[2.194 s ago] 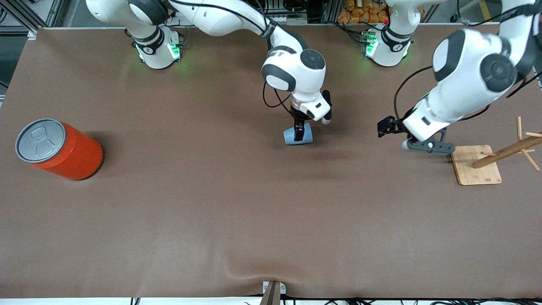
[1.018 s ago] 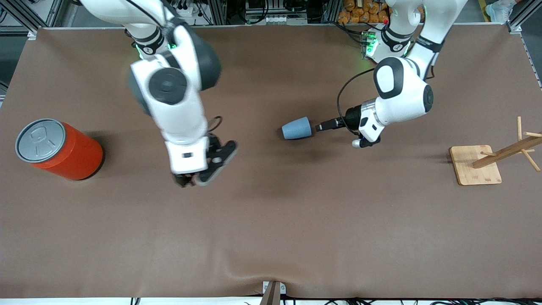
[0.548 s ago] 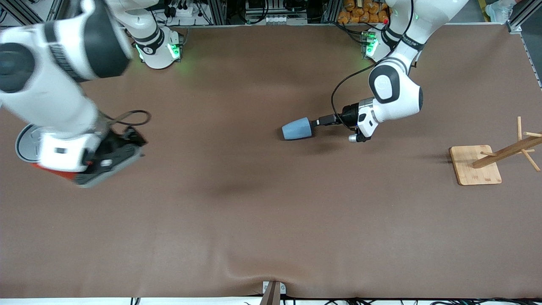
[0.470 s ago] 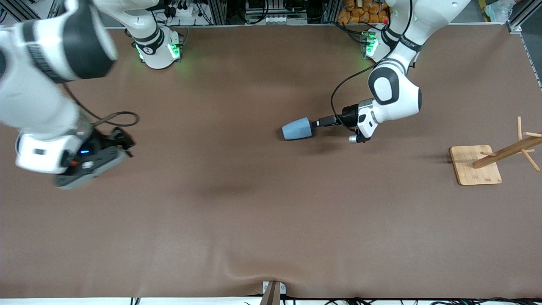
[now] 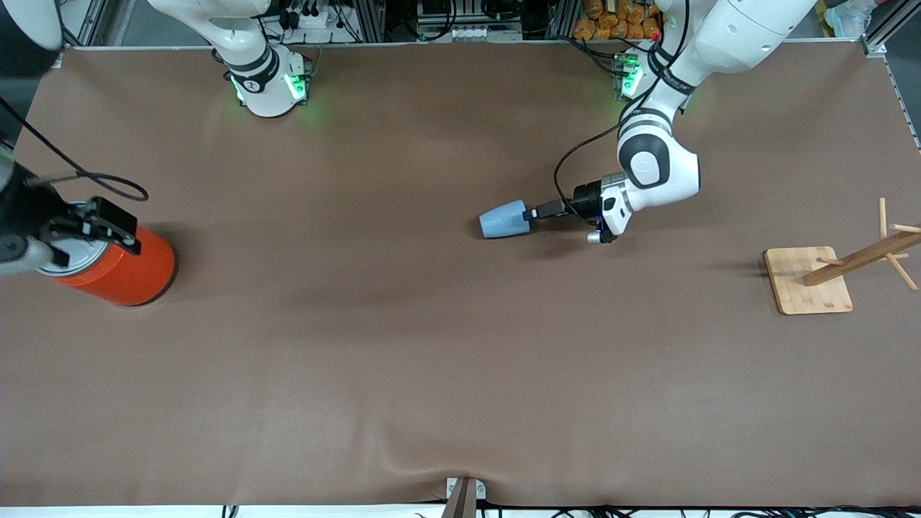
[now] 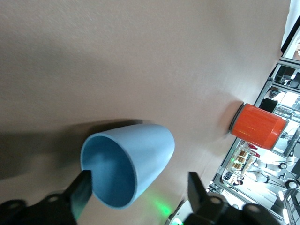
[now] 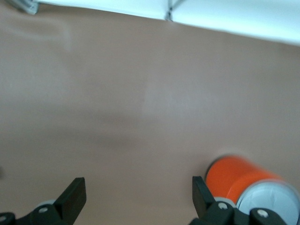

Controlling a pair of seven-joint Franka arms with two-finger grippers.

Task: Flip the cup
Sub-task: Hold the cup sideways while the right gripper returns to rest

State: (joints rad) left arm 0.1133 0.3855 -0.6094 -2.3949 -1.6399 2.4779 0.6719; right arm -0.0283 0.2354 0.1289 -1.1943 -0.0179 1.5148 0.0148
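Front view: the cup (image 5: 504,219) lies on its side near the middle of the table (image 5: 460,360), mouth turned toward the left arm's end. The left gripper (image 5: 534,213) sits low at that mouth, fingers spread, one finger (image 6: 83,194) at the rim (contact is hard to judge). The orange can (image 5: 122,267) stands upright at the right arm's end, with the right gripper (image 7: 136,199) high over it, fingers apart and empty. A wooden rack (image 5: 827,277) stands at the left arm's end, well apart from the cup.
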